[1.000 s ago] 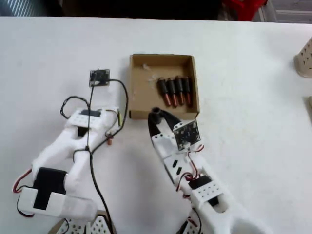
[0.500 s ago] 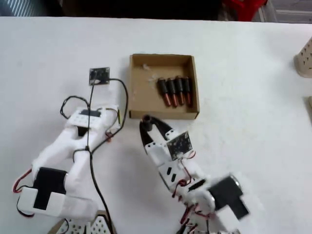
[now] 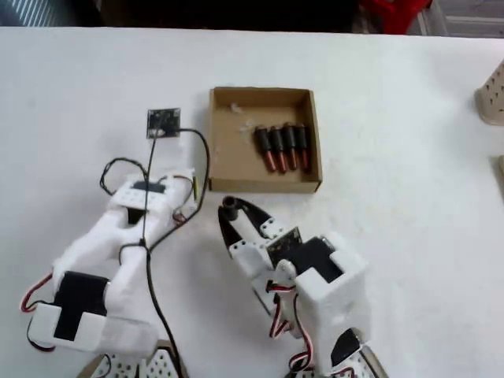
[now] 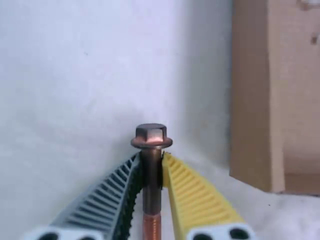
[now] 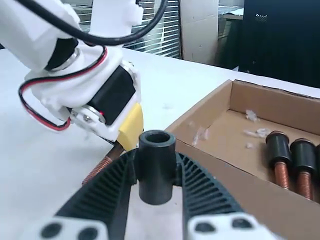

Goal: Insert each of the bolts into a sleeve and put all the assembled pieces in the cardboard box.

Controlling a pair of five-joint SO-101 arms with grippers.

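As left tool [image 4: 151,159] grips bolt [image 4: 151,137], right tool [image 5: 156,160], sleeve [image 5: 156,172]

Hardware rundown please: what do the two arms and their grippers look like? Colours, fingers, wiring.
The left arm and right arm are white shells with black servo blocks. The left gripper has ribbed fingers, one grey, one yellow. The right gripper has two black ribbed fingers. A black cable runs along the left arm to a small circuit board. Red wires show at joints.
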